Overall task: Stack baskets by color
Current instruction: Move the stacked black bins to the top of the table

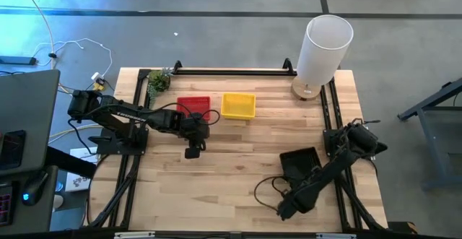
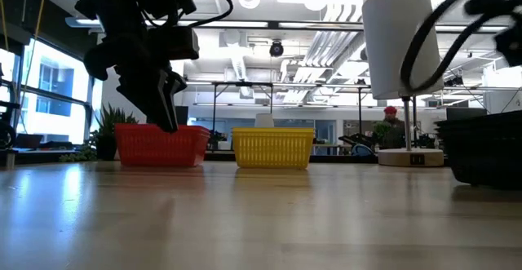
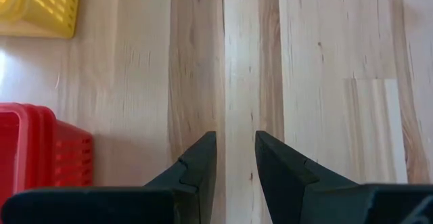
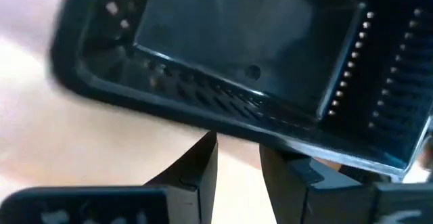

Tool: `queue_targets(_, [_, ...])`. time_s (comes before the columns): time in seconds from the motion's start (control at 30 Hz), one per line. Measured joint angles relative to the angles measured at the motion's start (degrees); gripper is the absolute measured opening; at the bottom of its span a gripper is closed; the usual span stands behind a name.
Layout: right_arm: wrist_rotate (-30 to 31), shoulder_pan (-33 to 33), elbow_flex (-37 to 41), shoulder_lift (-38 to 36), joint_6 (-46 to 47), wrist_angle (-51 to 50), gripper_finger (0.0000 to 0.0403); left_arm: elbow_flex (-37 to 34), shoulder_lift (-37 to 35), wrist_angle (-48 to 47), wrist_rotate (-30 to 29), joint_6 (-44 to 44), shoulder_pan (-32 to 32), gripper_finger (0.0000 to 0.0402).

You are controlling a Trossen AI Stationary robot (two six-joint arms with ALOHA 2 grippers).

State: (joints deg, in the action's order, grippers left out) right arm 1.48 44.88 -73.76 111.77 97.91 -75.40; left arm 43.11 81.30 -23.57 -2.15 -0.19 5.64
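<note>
You find no writing to read in any of these views. The red baskets [image 1: 193,107], the yellow basket [image 1: 238,105] and the black basket [image 1: 300,164] carry no label or brand you can make out. The white cylinder [image 1: 324,48] is plain, and a small dark mark on its base in the low view is too small to tell. The wooden table [image 1: 238,167] bears no sign or number.
</note>
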Motion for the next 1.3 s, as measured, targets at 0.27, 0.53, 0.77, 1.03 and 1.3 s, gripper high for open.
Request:
queue_targets(0.27, [-0.54,-5.50,4.99,0.01,-6.17,0.56,0.0099,0.00,0.00,-0.01,0.00,0.90,0.01,0.0090])
queue_targets(0.53, [3.72,-13.19,5.27,0.02,-16.23,3.43,0.0099,0.00,0.00,0.92,0.00,1.00,0.01,0.0090])
queue_targets(0.77, [9.23,-20.71,5.27,0.02,-22.96,3.83,0.0099,0.00,0.00,1.07,0.00,2.96,0.01,0.0090])
queue_targets(1.03, [12.42,-28.38,5.27,0.02,-31.14,3.76,0.0099,0.00,0.00,0.99,0.00,2.97,0.01,0.0090])
queue_targets(1.3, [13.24,-31.78,5.27,0.02,-36.37,1.08,0.0099,0.00,0.00,0.67,0.00,2.98,0.00,0.0090])
